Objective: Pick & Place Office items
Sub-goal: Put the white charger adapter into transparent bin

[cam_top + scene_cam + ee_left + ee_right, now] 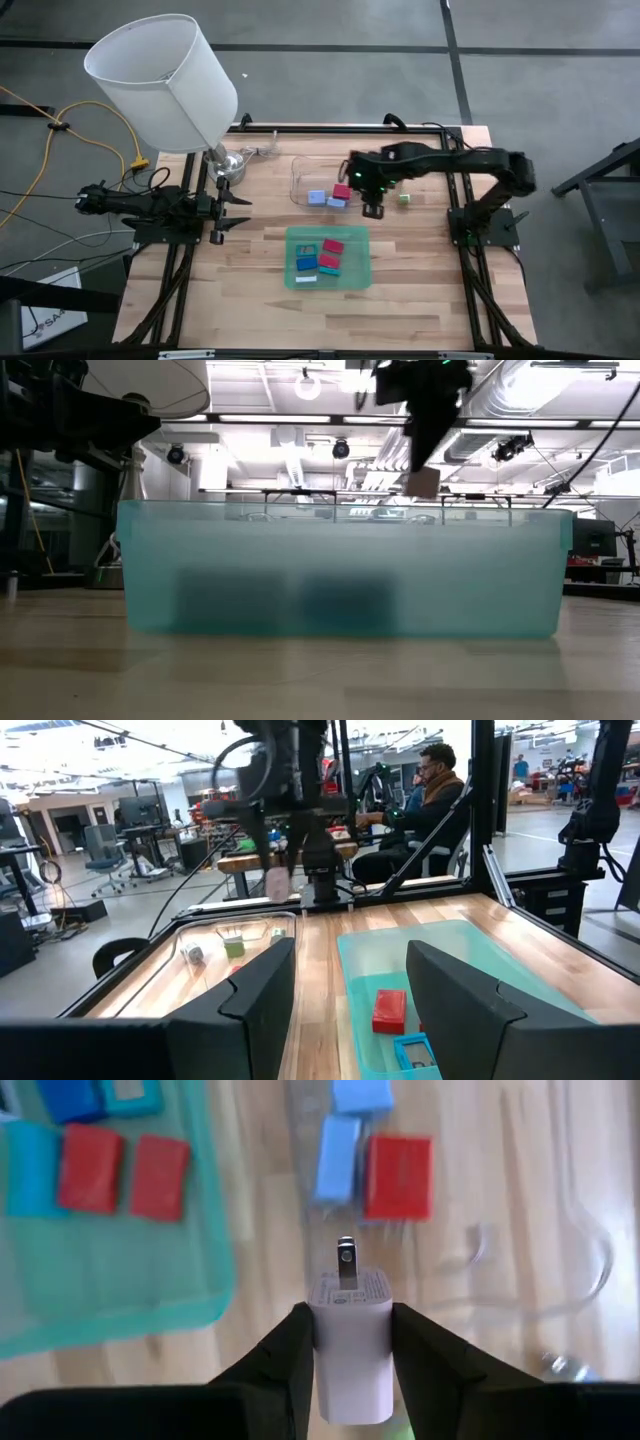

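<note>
Right gripper (pixel 345 1342) clamped on a white plug block (pixel 349 1330), prongs pointing away from the wrist, held in the air above the table (pixel 420 290) between the clear tray (pixel 300 180) and the green tray (pixel 360 280). Low view shows it above the green tray's rim.

Other items: red block (pixel 342 191) and two pale blue blocks (pixel 317 198) in the clear tray, mid table toward the far edge. Red blocks (pixel 333 245), teal and blue blocks (pixel 305 264) in the green tray, centre table toward the near edge. One small green cube (pixel 404 198) on bare wood just right of the gripper.

Left gripper (pixel 243 207) idles at the left edge, jaws apart, nothing between them.

Surface: pale wood butcher-block on a black frame. White lamp shade (pixel 165 80) over the far-left corner, chrome base below it. Yellow cable (pixel 90 115) on the grey floor to the left.

Room: open workshop, ceiling strip lights and ducts, desks, office chairs. A person (pixel 425 795) sits at a bench beyond the right edge.
</note>
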Controlling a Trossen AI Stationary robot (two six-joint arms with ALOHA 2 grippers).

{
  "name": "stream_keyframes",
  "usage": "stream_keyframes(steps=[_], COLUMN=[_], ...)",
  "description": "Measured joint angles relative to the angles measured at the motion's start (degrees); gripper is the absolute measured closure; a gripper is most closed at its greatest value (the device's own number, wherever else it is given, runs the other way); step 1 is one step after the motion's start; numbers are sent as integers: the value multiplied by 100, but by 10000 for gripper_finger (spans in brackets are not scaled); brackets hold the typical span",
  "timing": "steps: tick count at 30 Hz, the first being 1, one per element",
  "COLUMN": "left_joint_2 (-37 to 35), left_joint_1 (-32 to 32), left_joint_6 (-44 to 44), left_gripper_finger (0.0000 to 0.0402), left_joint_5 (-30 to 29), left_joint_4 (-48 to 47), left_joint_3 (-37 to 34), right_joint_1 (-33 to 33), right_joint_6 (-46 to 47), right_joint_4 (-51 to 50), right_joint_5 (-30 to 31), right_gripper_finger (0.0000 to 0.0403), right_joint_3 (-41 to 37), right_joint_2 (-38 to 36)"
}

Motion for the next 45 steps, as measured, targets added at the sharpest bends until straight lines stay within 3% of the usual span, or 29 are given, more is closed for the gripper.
stream_keyframes(steps=[7,16,28,45], left_joint_2=[-1,0,0,0], left_joint_1=[0,0,-1,-2], left_joint_6=[0,0,0,0], left_gripper_finger=[215,215,215,215], left_joint_5=[-1,-2,1,-2], left_joint_4=[0,0,-2,-2], left_joint_3=[-1,-2,-2,1], right_joint_1=[-374,-661,-654,-682], right_joint_6=[-891,-1485,-1709,-1644], right_joint_4=[338,1208,2038,2169], right_joint_5=[-91,-955,-1578,-1948], right_gripper_finger=[295,295,295,295], right_joint_3=[837,1417,1456,1450], right_joint_2=[1021,1837,2379,2756])
